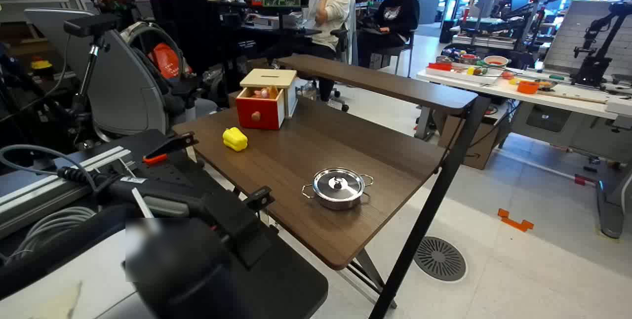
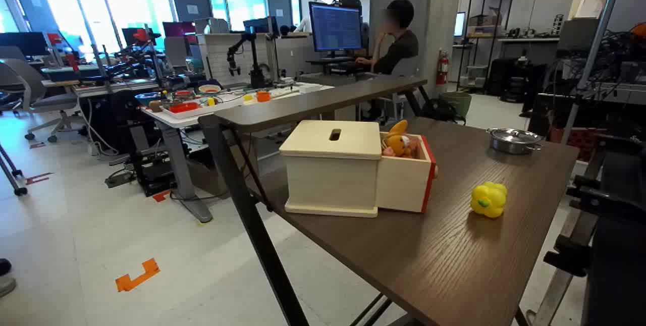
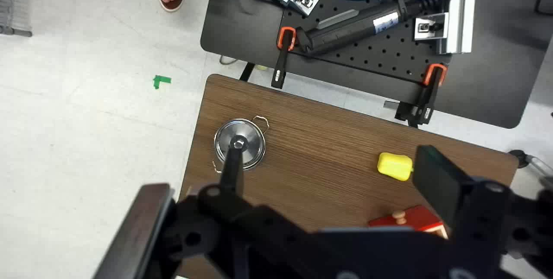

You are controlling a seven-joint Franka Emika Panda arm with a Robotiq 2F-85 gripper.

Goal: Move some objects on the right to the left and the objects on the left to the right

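Note:
A silver lidded pot (image 1: 338, 191) stands at one end of the brown table; it also shows in an exterior view (image 2: 515, 142) and the wrist view (image 3: 250, 134). A yellow toy pepper (image 1: 235, 139) lies toward the other end, also in an exterior view (image 2: 488, 200) and the wrist view (image 3: 394, 166). A wooden box (image 2: 330, 179) has its red-fronted drawer (image 1: 260, 114) pulled out, with an orange toy (image 2: 398, 145) and pinkish things inside. The drawer front (image 3: 418, 217) is partly hidden in the wrist view. My gripper (image 3: 330, 151) is open and empty, high above the table.
A raised brown shelf (image 1: 375, 82) runs along the table's far edge on slanted black legs (image 1: 424, 220). A black bench (image 3: 242, 28) adjoins the opposite edge, with clamps (image 3: 427, 97) jutting over the gap. People sit in the background.

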